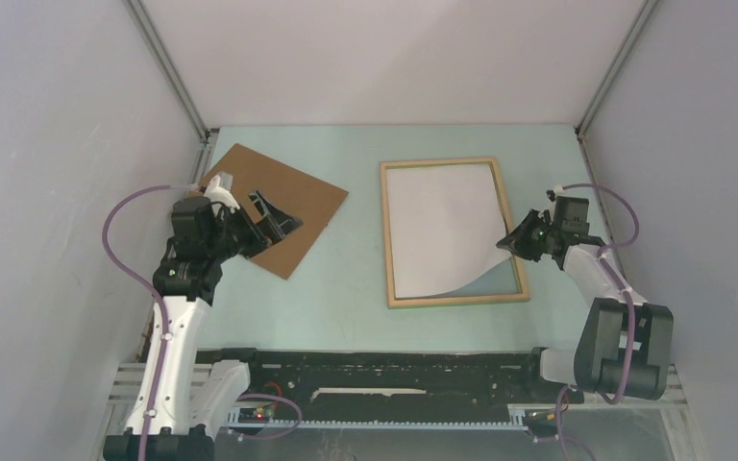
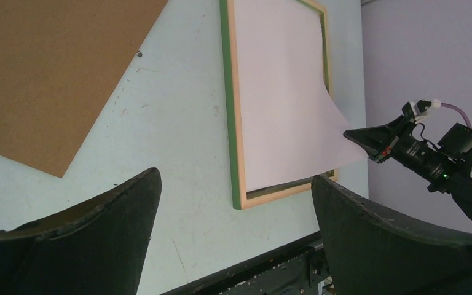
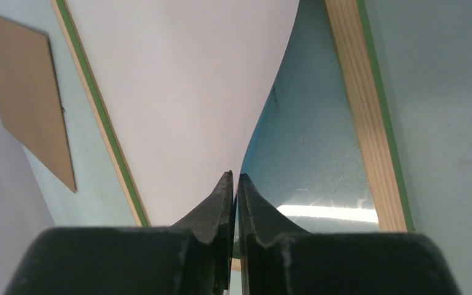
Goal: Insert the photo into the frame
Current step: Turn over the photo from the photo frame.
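about midway between the near and far edges of the pale green tabletop (image 1: 346, 288), the right gripper (image 3: 235, 178) is pinched tight on the near right corner of the large rectangular photo (image 1: 440, 221), which lies white back up, and holds that corner raised off the pane in a curl. the rest of the photo lies flat inside the thin pale-wood rectangular frame (image 1: 386, 240), whose outer edge shows green. bare glass shows under the raised corner. further left, the left gripper (image 1: 274, 221) hangs with its jaws wide apart above the near edge of the flat brown backing board (image 1: 283, 192), which lies skewed, apart from the frame.
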Controlling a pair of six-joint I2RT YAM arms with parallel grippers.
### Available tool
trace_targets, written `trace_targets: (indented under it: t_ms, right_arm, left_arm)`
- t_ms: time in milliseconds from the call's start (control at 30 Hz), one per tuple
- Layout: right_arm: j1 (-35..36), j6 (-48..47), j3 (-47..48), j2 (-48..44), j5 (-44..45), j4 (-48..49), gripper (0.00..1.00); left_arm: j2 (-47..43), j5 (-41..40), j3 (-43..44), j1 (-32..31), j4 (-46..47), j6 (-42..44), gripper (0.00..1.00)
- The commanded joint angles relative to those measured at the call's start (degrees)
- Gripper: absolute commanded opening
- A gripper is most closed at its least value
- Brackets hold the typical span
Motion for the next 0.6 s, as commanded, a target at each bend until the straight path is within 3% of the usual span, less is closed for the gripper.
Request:
trace_targets:
  t_ms: [0,133,200,300,467,567]
  right_arm:
    - [0.8,0.0,-0.6,-3.1,3.5,-0.1,0.23]
    - [3.5,-0.2,1.5,-5.3,14.3,-6.6,0.54]
    - [5.3,-0.2,3.1,-6.3,20.7,-10.3,0.64]
    - [6.6,0.3,6.4,-6.3,28.5,-16.6,0.69]
    - [12.0,-0.3,10.4,-8.9,44.3,-23.9,0.71]
    - [16.4,-2.0,13.0,-10.6,48.2,-25.1,0.72]
  left_arm:
    - [-0.1,0.4,-1.1,-0.4,1.7,-0.6,1.0]
    - [0.0,0.6,-1.2,-0.4,1.8,-0.5,1.0]
    - [0.0,0.5,-1.4,-0.4,1.8,-0.2,1.0]
    - [0.2,0.3,-1.7,-0.4,1.8,0.1,1.0]
    - [0.4,-2.0,-1.4,-0.4,0.3,2.0,1.0]
    - [0.0,-5.8,-0.9,-0.3,-1.9,3.7,1.0]
